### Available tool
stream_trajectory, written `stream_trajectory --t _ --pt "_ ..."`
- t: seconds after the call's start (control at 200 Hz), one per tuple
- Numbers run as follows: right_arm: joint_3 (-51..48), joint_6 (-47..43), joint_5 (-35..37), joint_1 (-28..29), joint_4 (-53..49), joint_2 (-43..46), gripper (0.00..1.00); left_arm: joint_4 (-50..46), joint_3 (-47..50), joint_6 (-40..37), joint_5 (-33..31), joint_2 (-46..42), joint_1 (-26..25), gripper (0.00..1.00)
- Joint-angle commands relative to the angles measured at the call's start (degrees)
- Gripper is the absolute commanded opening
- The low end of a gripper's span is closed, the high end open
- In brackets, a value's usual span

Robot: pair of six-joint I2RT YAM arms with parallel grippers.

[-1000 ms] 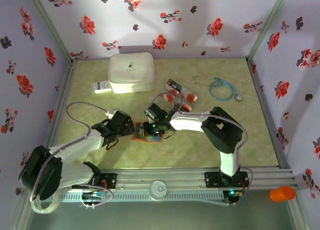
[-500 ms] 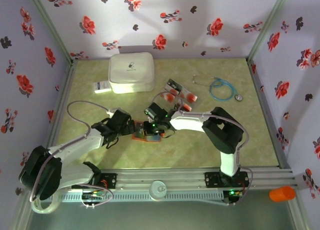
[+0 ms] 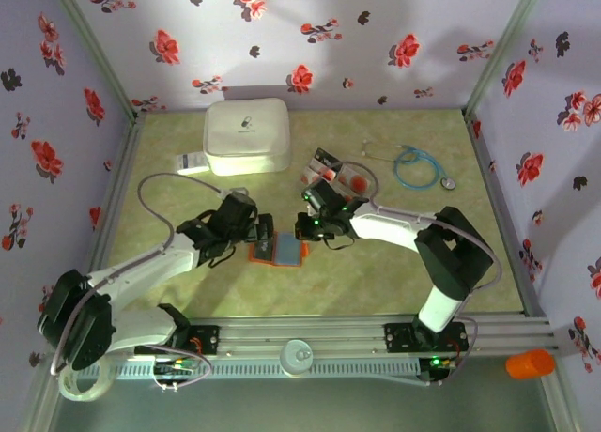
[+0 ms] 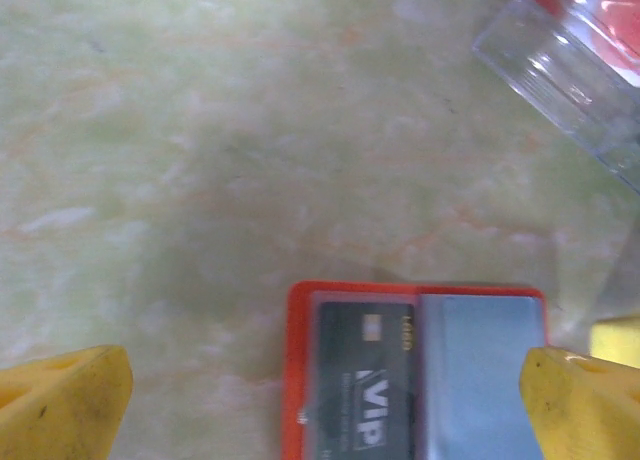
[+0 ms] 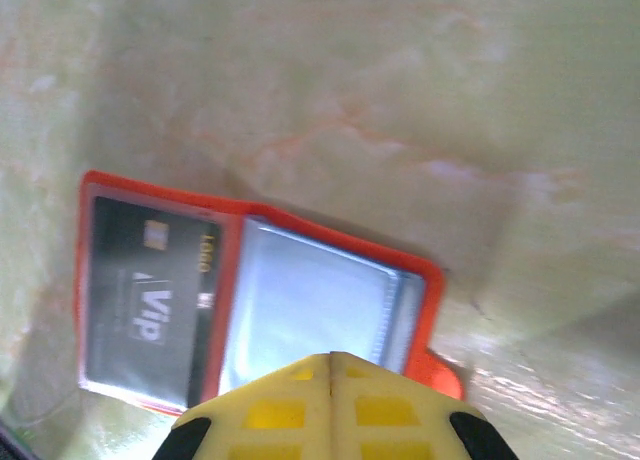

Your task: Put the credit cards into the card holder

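Note:
The card holder (image 3: pixel 279 251) lies open on the table, orange-red outside with bluish-grey pockets. A dark credit card (image 5: pixel 145 300) marked VIP sits in its left pocket (image 4: pixel 365 380); the right pocket (image 5: pixel 310 315) looks empty. Small clear plastic boxes with red-and-white prints lie in a loose cluster farther back. My left gripper (image 3: pixel 257 233) is open, its yellow fingertips (image 4: pixel 60 405) standing wide on either side of the card holder (image 4: pixel 415 370). My right gripper (image 3: pixel 303 227) is shut on nothing, its tip (image 5: pixel 331 400) above the holder's back right edge.
A big white rounded case (image 3: pixel 246 136) stands at the back, a white barcode label (image 3: pixel 191 162) to its left. A blue stethoscope (image 3: pixel 416 166) lies back right. An orange cylinder (image 3: pixel 531 363) sits outside the frame rail. Floral walls close three sides.
My right gripper has pulled off the card holder, up and to the right, leaving it uncovered. My left gripper has moved up and right, closer to the holder's left edge.

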State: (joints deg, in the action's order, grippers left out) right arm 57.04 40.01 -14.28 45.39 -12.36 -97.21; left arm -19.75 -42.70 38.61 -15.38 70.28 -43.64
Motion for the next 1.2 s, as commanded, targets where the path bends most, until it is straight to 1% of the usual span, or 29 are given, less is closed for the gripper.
stream_trajectory --t 0.0,0.065,0.215,0.58,1.2 --pt "-0.53 -0.89 -0.08 -0.2 0.45 0.19 0.0 0.99 -1.68 -1.48 0.7 2.63 -2.23 1.0" --pt "-0.54 -0.89 -0.34 -0.25 0.86 -0.38 0.0 1.81 -1.61 -1.69 0.66 3.95 -3.58 1.0" --pt "-0.25 -0.61 -0.81 -0.21 1.53 -1.71 0.0 4.21 0.33 -1.42 0.67 5.4 -4.99 1.0" --pt "0.87 -0.89 -1.86 -0.36 1.9 -4.24 0.0 9.6 5.98 -1.52 0.62 6.25 -5.12 1.0" --pt "2.89 -1.2 -2.48 -0.38 1.29 -6.11 0.0 11.38 7.44 -2.0 0.57 8.12 -5.14 1.0"
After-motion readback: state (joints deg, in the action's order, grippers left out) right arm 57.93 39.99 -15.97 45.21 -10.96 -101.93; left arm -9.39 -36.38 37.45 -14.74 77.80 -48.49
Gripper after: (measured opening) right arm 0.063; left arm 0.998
